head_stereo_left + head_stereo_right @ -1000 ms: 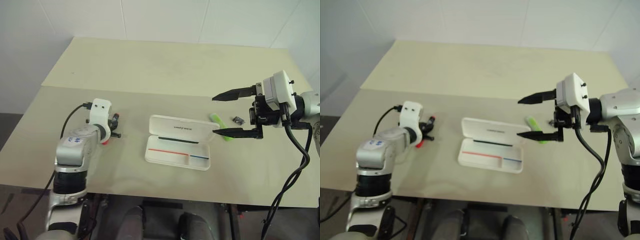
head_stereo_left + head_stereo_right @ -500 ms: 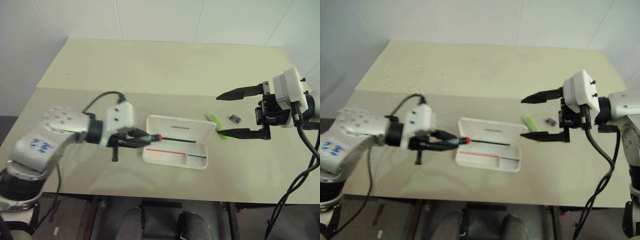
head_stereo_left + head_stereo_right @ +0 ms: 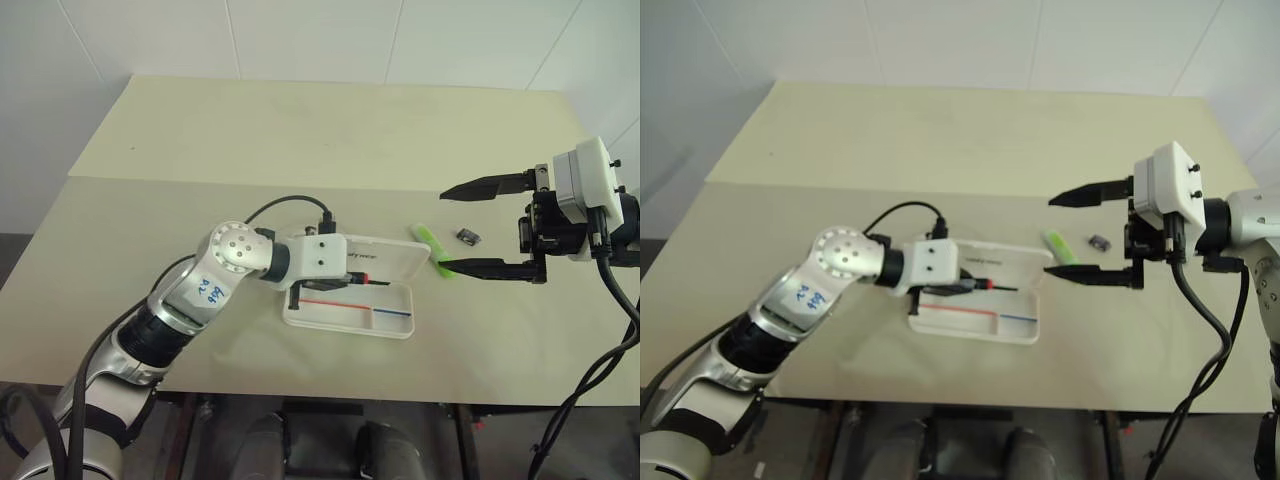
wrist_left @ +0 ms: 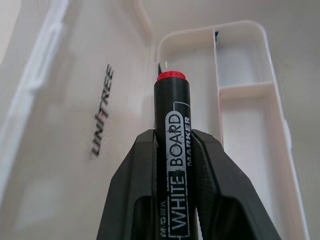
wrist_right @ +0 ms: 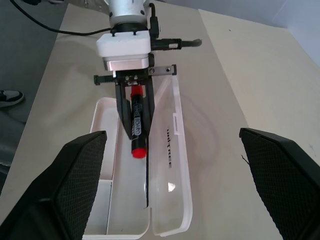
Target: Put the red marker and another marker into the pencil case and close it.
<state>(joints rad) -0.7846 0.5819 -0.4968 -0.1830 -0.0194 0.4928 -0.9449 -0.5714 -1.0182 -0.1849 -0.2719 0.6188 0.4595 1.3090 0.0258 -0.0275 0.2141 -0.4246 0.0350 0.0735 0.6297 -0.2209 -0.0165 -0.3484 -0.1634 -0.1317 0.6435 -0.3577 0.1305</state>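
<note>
The left gripper [image 4: 172, 145] is out over the open pencil case [image 3: 395, 322] with its two black fingers [image 4: 132, 190] pinched tight on the red marker [image 4: 172, 125], a dark barrel lettered as a whiteboard marker with a red end sticking out past the fingertips. That red end hangs above the case, about where the tray meets the opened lid, and I cannot tell whether it touches the plastic. The case lies flat on the pale table [image 3: 300, 140], the lid with its dark lettering lying on the far side of the claw, and the tray with its red and blue stripes nearer the table's front edge; from the wrist the tray's small divided compartment sits ahead of the marker tip. Off to the far side of the case from that claw, the right gripper [image 3: 480, 228] hangs above the table with its jaws spread wide and nothing between them, pointing back toward the case. The green highlighter [image 3: 432, 246] lies on the table just past the lid's corner, close beneath the right claw's lower fingertip, and I cannot tell whether that finger touches it. A small dark object [image 3: 468, 236] sits just beside the highlighter, between the two spread fingers as seen from the head.
</note>
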